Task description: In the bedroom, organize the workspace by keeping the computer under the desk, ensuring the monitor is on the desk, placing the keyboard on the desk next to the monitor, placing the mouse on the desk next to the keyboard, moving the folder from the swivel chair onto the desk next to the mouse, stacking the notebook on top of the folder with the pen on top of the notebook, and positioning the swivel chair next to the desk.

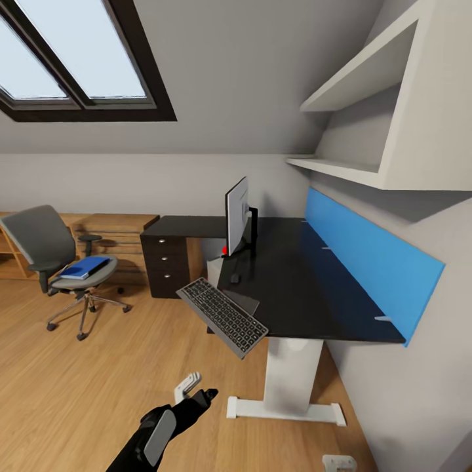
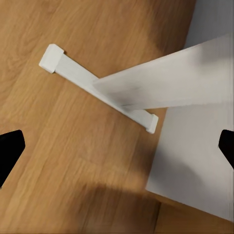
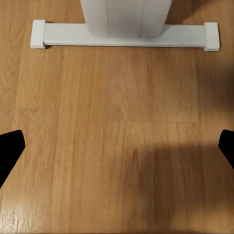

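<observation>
The black desk (image 1: 308, 288) with a blue back panel stands against the right wall. The monitor (image 1: 237, 215) stands upright on it. A small dark mouse (image 1: 235, 278) lies in front of the monitor, and something small and red (image 1: 225, 250) sits beside its base. The keyboard (image 1: 223, 316) is tilted and overhangs the desk's left front edge. The grey swivel chair (image 1: 46, 244) stands at the left with the blue folder (image 1: 85, 267) on its seat. My left gripper (image 2: 117, 151) and right gripper (image 3: 117, 151) both hang open over the floor, holding nothing.
A dark drawer unit (image 1: 167, 259) adjoins the desk's far end, with wooden furniture (image 1: 115, 233) behind the chair. A pale box (image 1: 214, 269) sits under the desk. The desk's white foot (image 3: 124, 36) lies on the wood floor ahead. Wall shelves (image 1: 367, 92) hang above.
</observation>
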Robot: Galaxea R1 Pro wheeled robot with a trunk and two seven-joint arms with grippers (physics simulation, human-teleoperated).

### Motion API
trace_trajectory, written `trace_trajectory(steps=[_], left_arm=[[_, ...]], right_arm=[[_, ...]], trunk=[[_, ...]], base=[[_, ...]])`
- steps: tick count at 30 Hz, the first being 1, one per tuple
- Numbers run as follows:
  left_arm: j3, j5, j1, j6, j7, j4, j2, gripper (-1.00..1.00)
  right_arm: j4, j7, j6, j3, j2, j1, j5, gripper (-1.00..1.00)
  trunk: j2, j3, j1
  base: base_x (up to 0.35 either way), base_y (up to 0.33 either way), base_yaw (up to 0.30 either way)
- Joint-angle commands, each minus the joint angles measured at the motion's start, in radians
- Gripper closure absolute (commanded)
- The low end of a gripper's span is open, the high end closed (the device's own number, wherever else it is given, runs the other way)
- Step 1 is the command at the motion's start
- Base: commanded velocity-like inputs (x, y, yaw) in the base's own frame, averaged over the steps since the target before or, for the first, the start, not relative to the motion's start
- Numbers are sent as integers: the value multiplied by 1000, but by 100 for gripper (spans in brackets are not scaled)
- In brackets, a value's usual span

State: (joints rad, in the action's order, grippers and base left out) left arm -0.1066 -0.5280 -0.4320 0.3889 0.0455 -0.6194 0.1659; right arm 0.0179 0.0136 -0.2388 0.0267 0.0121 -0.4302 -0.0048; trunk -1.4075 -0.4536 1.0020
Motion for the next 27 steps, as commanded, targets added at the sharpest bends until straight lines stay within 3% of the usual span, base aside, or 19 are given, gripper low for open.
trace_trajectory(steps=[1,8,18,27], left_arm=[[-7,-3,-1,8,6,1,1,-100],[-7,-3,-1,8,15,7,1,-100],[-8,-4,-1,8,16,9,-5,-100],[-7,-3,-1,7,18,9,-8,-100]], right_arm=[[-1,1,-4,2,0,-1,1,-100],[-1,2,-4,2,0,-1,7,-100],[-1,2,-4,2,0,0,8,-100],[-2,2,-4,2,0,0,9,-100]], trunk=[[-1,-1,0],[-1,-1,0],[-1,-1,0],[-1,-1,0]], base=[[48,-26,0],[40,-16,0],[179,-102,0],[21,-12,0]])
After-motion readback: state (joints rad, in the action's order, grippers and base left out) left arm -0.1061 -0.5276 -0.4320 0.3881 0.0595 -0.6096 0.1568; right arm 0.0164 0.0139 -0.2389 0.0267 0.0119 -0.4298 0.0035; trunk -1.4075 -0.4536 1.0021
